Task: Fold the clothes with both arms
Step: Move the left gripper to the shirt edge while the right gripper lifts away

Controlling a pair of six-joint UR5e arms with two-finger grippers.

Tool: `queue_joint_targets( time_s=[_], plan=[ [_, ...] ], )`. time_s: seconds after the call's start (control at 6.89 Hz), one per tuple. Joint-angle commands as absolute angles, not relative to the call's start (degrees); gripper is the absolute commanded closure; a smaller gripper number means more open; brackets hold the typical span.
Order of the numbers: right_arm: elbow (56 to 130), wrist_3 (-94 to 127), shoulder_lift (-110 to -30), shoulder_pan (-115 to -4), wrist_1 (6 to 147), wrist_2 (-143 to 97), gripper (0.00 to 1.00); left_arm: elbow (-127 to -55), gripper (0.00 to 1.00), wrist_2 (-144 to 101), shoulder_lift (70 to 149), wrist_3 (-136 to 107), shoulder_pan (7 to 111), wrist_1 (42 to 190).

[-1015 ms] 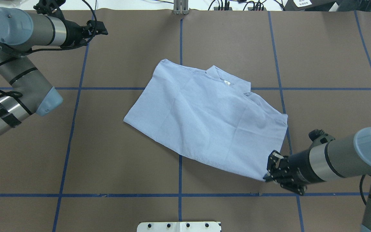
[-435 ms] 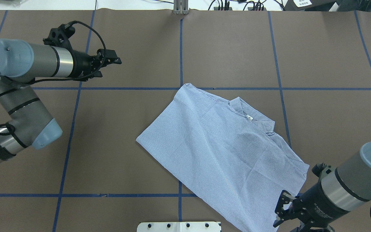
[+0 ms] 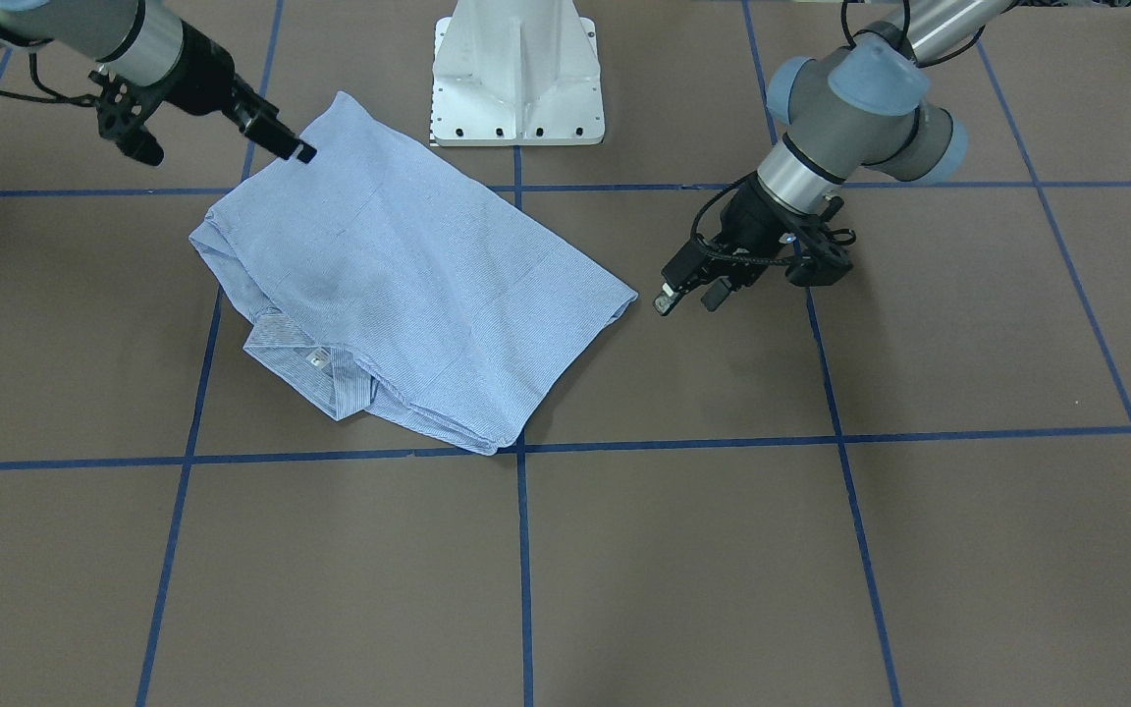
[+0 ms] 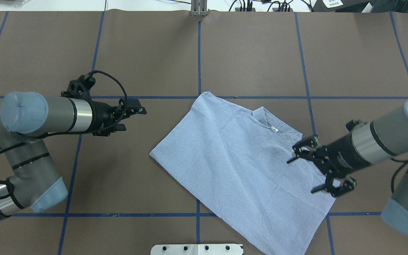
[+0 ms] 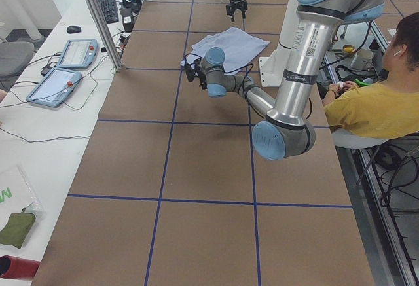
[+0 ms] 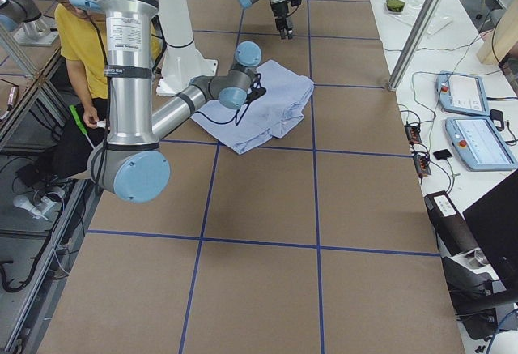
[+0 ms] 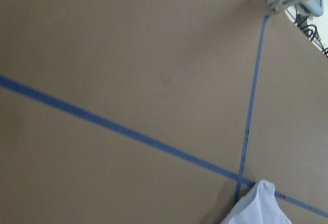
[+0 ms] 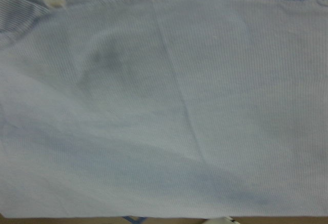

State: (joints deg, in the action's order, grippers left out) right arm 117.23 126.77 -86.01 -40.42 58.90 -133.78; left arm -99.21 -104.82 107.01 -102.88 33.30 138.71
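Note:
The light blue striped shirt (image 4: 239,166) lies folded and slanted on the brown table, collar and neck label (image 4: 274,129) on its far right. It also shows in the front view (image 3: 399,275). My right gripper (image 4: 300,176) is open and empty, hovering over the shirt's right edge just below the collar. Its wrist view is filled with shirt fabric (image 8: 164,111). My left gripper (image 4: 135,119) is open and empty, above bare table left of the shirt's left corner. In the front view (image 3: 688,299) it is just right of that corner. The left wrist view shows only a shirt corner (image 7: 256,206).
The white pedestal base (image 3: 516,79) stands at the robot's edge, close to the shirt's near corner. Blue tape lines (image 4: 198,53) grid the table. An operator in yellow (image 5: 380,103) sits beside the robot. Control tablets (image 5: 65,70) lie on a side table.
The shirt was dragged toward the robot and to its right, then stayed put. The right gripper left the near corner and moved over the shirt's right edge. The left gripper came nearer the shirt.

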Motion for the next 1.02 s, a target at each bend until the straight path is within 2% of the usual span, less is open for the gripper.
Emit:
queue_joint_targets(
  time_s=[0.0, 0.15, 0.73, 0.87],
  plan=[
    [106.7, 119.7, -76.9, -46.3, 58.8, -131.0, 0.00, -97.5, 0.07, -102.5, 107.3, -104.5, 28.3, 137.7],
    [105.7, 117.7, -76.8, -46.3, 58.8, -129.8, 0.00, -97.1, 0.14, -102.5, 107.8, -104.5, 27.1, 137.6],
    [105.5, 117.5, -77.2, -46.1, 58.8, -129.2, 0.00, -93.4, 0.27, -102.3, 110.8, -104.6, 26.1, 137.6],
    [104.8, 117.5, -77.1, -46.0, 58.7, -128.9, 0.00, -93.3, 0.36, -102.2, 110.8, -104.6, 26.1, 137.7]
  ],
)
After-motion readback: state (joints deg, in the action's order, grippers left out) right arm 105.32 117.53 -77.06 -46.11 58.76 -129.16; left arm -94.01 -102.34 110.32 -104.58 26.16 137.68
